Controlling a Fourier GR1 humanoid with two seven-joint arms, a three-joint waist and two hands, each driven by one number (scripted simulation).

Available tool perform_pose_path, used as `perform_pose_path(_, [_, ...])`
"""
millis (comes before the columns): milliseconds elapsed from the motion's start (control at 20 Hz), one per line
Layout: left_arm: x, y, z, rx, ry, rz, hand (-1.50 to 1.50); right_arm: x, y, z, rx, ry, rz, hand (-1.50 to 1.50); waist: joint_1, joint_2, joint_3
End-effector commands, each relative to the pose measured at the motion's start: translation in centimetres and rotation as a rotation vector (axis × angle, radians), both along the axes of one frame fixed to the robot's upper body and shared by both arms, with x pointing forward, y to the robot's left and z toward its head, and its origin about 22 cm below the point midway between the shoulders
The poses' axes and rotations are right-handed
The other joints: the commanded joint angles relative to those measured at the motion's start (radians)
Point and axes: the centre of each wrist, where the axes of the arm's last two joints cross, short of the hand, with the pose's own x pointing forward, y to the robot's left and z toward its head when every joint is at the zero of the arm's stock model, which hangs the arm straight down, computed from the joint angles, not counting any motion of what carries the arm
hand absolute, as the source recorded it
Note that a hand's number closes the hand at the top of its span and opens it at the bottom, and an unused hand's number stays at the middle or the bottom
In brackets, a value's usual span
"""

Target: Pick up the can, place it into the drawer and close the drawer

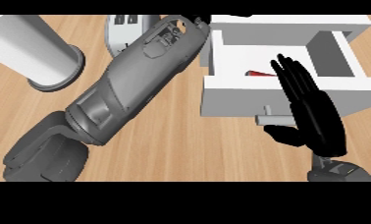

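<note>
The white drawer [217, 56] stands pulled out at the upper right. Inside it a red sliver of the can [261, 73] shows just behind the front panel [239, 98]; the rest of the can is hidden. My right hand [313, 115] is open, its fingers straight and pointing away over the front panel's right part. Its thumb lies beside the grey drawer handle [272, 118]. My left forearm [138, 80] runs diagonally from the lower left to the drawer's left corner. Only a dark tip of the left hand [204, 20] shows at the top edge.
A tall pale grey cylinder [39, 56] stands at the left on the wooden counter [181, 149]. A white appliance with slots [124, 25] sits at the back, partly behind my left forearm.
</note>
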Motion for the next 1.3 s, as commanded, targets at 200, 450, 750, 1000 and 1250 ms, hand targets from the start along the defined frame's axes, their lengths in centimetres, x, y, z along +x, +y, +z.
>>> perform_pose_path(200, [0.4,4.7,0.0,0.014,0.005,0.021,-1.50,4.9,-1.1,-3.7,-0.011,0.007,-0.079,-1.50,0.018,-0.003,0.000])
perform_pose_path(450, [-0.5,4.7,2.3,0.016,0.001,0.015,-1.50,7.0,-0.6,-6.6,-0.028,-0.002,-0.096,-1.50,0.029,-0.001,0.001])
perform_pose_path(750, [-1.2,8.9,2.2,0.004,0.025,0.001,-1.50,9.5,-0.5,-7.0,-0.110,-0.010,-0.149,-1.50,0.048,0.002,0.000])
perform_pose_path(1000, [-2.2,9.8,1.4,0.007,0.038,0.003,-1.50,11.8,-0.8,-7.4,-0.128,-0.058,-0.174,-1.50,0.039,0.003,0.001])
perform_pose_path(1250, [-3.0,11.3,1.4,0.011,0.061,0.008,-1.50,14.4,0.2,-7.0,-0.107,-0.121,-0.202,-1.50,0.053,0.010,0.002])
